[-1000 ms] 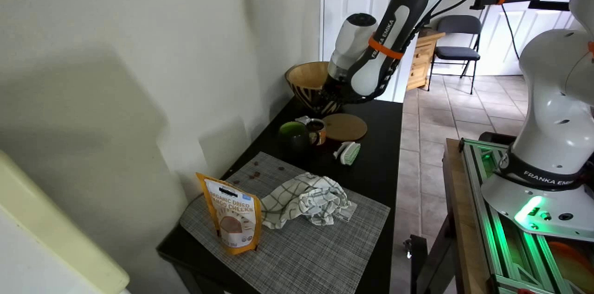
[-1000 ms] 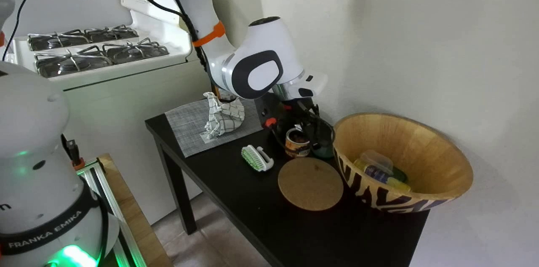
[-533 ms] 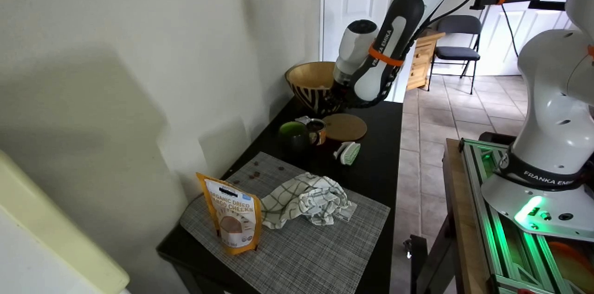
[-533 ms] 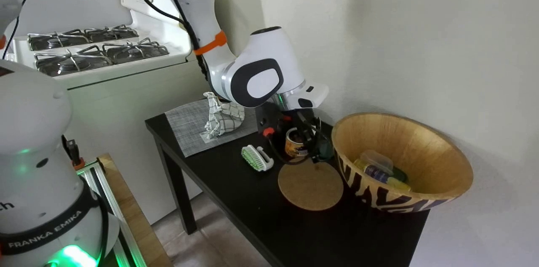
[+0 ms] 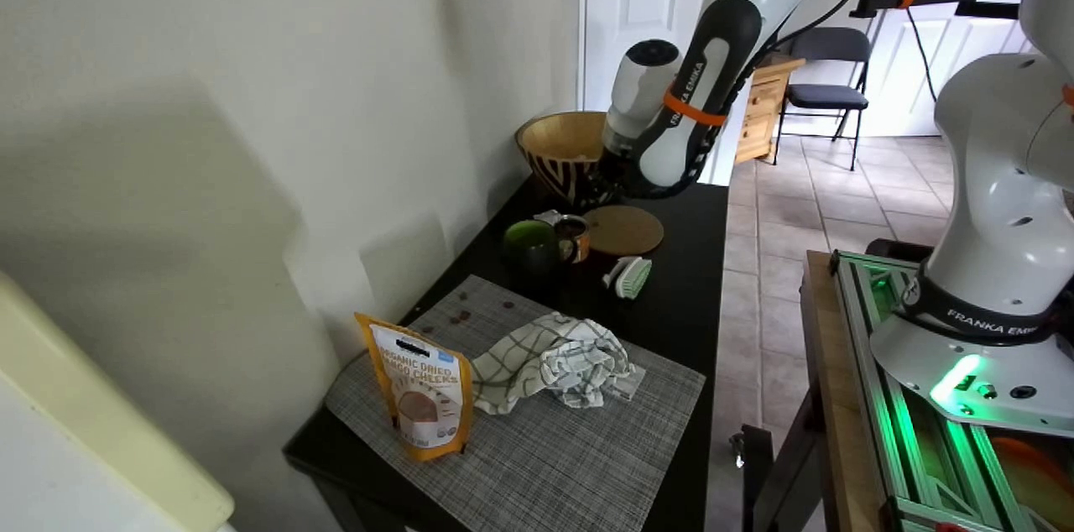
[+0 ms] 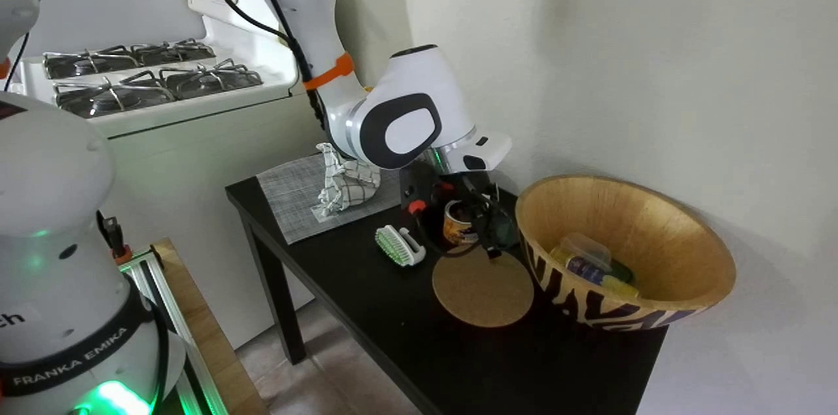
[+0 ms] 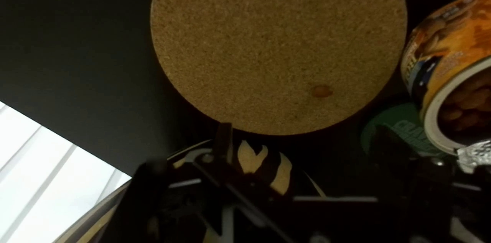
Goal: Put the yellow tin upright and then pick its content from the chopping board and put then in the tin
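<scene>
The yellow-orange tin [image 7: 452, 51] stands upright, open and holding brown nuts; it also shows in both exterior views [image 5: 581, 245] [image 6: 458, 229]. The chopping board [image 7: 276, 40], a round tan disc, lies flat beside it, and in both exterior views [image 5: 625, 232] [image 6: 484, 290]. One small brown piece [image 7: 322, 91] lies on the board near its edge in the wrist view. My gripper [image 7: 305, 135] is open with nothing between its fingers, over the board edge nearest the basket. In an exterior view the gripper [image 6: 488, 238] hangs in front of the tin and partly hides it.
A striped wooden basket [image 6: 628, 225] with items inside stands beside the board. A green disc with lettering [image 7: 402, 126] and foil [image 7: 477, 155] lie by the tin. A dark mug [image 5: 530, 251], brush [image 5: 629, 276], cloth [image 5: 554, 360], mango bag [image 5: 424, 393] and placemat [image 5: 587, 465] with brown bits are around.
My gripper and arm have moved down closer to the board, mostly in the first half second and only slightly since. The tin, board and other objects have not moved.
</scene>
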Tool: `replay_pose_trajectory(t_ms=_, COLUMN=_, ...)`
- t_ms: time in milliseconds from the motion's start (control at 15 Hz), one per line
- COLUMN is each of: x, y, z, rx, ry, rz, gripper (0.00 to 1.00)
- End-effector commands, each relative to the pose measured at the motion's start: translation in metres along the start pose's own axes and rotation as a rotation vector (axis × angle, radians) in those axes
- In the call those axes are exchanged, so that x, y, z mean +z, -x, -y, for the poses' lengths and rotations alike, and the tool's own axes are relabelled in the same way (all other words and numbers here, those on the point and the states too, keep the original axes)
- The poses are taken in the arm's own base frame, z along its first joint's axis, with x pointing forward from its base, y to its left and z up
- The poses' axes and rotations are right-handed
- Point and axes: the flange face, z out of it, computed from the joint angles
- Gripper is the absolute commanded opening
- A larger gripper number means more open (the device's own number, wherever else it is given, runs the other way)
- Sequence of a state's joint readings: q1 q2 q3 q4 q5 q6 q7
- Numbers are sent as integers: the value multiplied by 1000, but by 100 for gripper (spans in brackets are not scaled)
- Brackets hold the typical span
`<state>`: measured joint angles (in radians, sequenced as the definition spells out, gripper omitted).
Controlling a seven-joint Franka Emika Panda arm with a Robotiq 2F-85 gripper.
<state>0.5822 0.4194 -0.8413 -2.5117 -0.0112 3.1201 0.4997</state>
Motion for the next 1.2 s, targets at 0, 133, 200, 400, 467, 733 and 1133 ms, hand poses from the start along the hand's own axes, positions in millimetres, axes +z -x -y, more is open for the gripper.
replay_pose_trajectory(t_ms=0, x=14, y=4, z=8, rx=57, ry=32, rz=-17, gripper=100)
replay_pose_trajectory(t_ms=133, x=21, y=6, z=10, rx=89, ry=47, rz=-6, gripper=100)
replay_pose_trajectory(t_ms=200, x=25, y=7, z=12, rx=100, ry=54, rz=-6, gripper=95)
replay_pose_trajectory(t_ms=400, x=33, y=9, z=16, rx=140, ry=83, rz=-25, gripper=76)
replay_pose_trajectory(t_ms=467, x=35, y=10, z=17, rx=150, ry=90, rz=-27, gripper=77)
replay_pose_trajectory(t_ms=733, x=47, y=8, z=27, rx=163, ry=112, rz=-53, gripper=73)
replay_pose_trajectory(t_ms=1133, x=63, y=3, z=41, rx=169, ry=130, rz=-82, gripper=62)
